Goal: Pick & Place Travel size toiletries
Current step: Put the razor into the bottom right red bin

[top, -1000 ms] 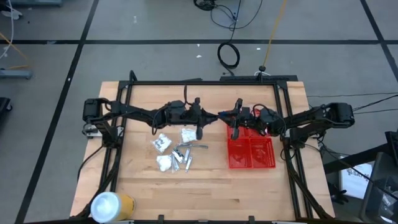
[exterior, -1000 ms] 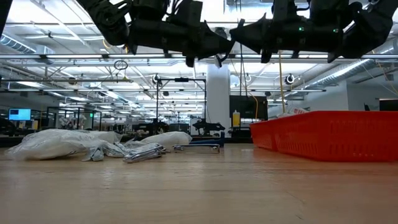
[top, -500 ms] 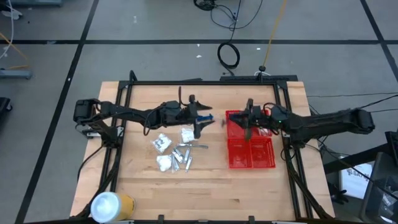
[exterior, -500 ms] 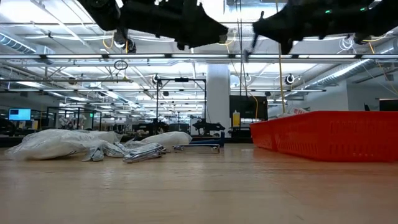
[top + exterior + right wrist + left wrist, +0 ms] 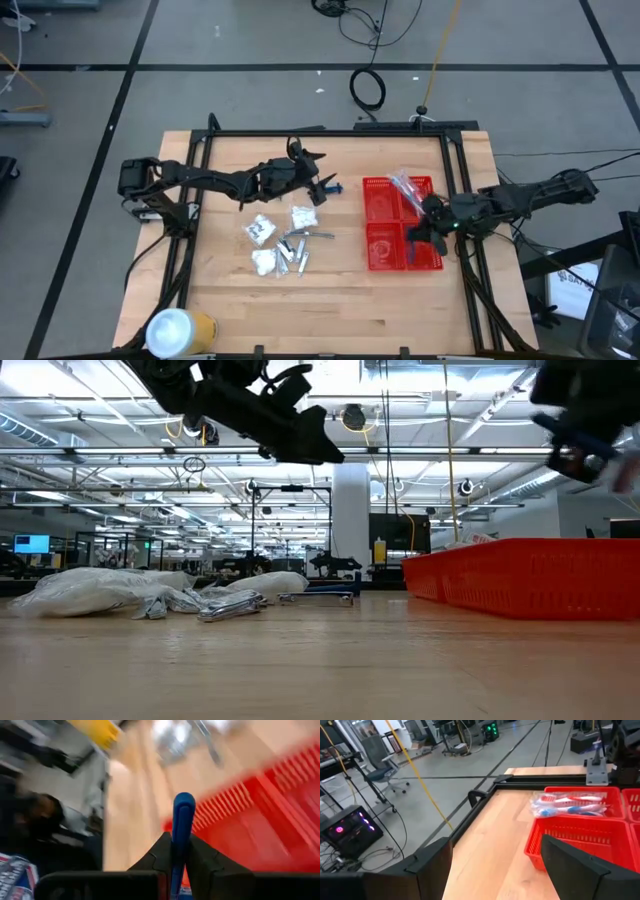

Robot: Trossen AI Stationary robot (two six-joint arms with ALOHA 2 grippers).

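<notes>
Though blurred, right hand (image 5: 176, 857) pinches blue handle (image 5: 182, 822)

A red basket (image 5: 385, 250) with four parts sits on the right side of the wooden table (image 5: 330, 300). It shows in the low view too, as a long red wall (image 5: 540, 575). A big white-and-yellow roll (image 5: 180, 330) stands near the table's front left corner, well apart from the basket. A black frame (image 5: 300, 132) runs along the table's far edge. On the grey floor behind lies a coiled black cable (image 5: 367, 88) (a thin yellow line runs near it).
</notes>
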